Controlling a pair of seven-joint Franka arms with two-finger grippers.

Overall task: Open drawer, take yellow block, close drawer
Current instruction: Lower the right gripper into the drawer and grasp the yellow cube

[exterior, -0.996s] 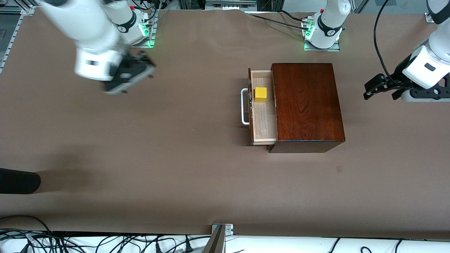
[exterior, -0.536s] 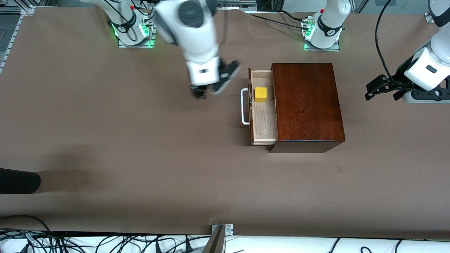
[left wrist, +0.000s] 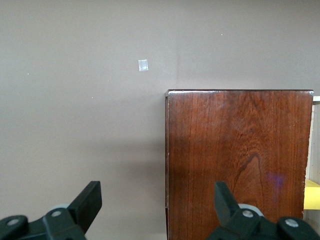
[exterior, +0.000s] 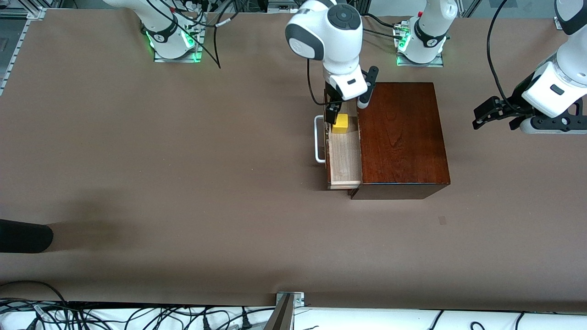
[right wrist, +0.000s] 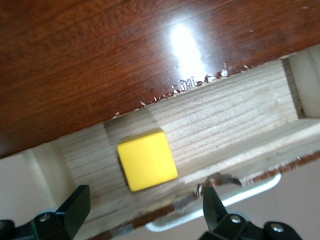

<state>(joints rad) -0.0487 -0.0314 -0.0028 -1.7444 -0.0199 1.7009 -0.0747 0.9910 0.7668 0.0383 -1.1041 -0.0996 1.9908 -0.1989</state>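
Observation:
The drawer (exterior: 344, 156) stands pulled out of the dark reddish-brown wooden box (exterior: 401, 137), its white handle (exterior: 318, 140) toward the right arm's end. The yellow block (exterior: 340, 123) sits in the drawer at the end farther from the front camera. My right gripper (exterior: 337, 112) is open, just above the drawer and the block. In the right wrist view the block (right wrist: 147, 160) lies free a little ahead of the gripper (right wrist: 145, 210), on the pale drawer floor (right wrist: 225, 115). My left gripper (exterior: 493, 114) is open and empty and waits beside the box; its wrist view (left wrist: 157, 202) shows the box top (left wrist: 240, 160).
A black rounded object (exterior: 23, 236) juts in at the table's edge at the right arm's end, nearer to the front camera. A small square mark (exterior: 441, 220) lies on the brown table nearer to the camera than the box. Cables run along the near edge.
My right arm has swung from its own end of the table across to the drawer and now hangs over the yellow block. The left arm has barely moved.

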